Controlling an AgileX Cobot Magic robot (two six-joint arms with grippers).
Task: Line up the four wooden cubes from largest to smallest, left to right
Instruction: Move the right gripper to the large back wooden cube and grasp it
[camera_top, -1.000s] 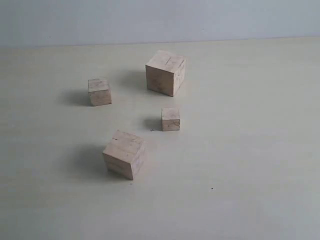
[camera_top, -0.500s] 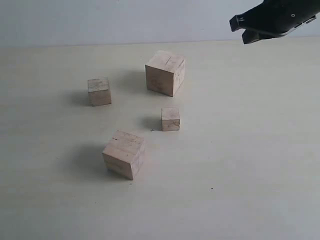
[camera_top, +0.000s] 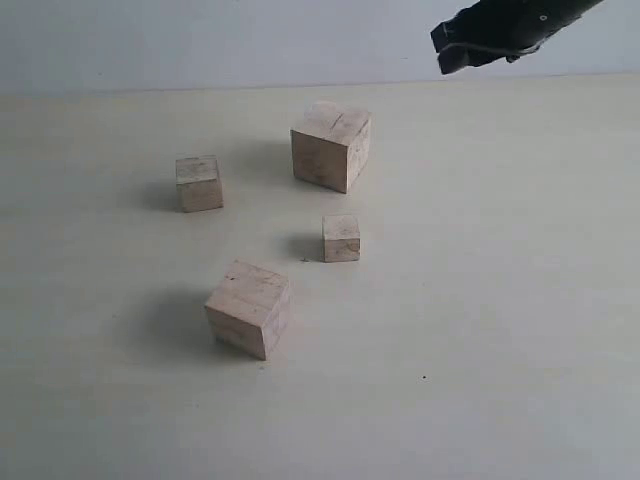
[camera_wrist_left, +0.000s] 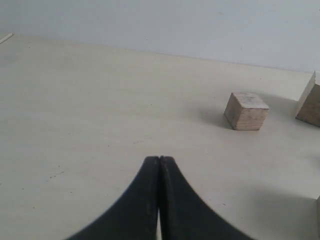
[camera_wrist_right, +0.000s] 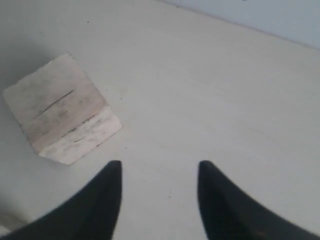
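On a matte table (camera_top: 500, 300), the largest cube (camera_top: 331, 146) is seen at 12 o'clock from the smallest cube (camera_top: 341, 238), the second cube (camera_top: 248, 308) at 7 and the third cube (camera_top: 199, 183) at 10. All four are pale, scuffed, faintly grained wood. The right gripper (camera_wrist_right: 160, 167) is spread near the largest cube. The left gripper (camera_wrist_left: 159, 160) is pressed together.

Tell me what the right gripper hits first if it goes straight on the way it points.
Probably bare table: the open right gripper points past the largest cube, which sits off to one side, though depth is unclear.
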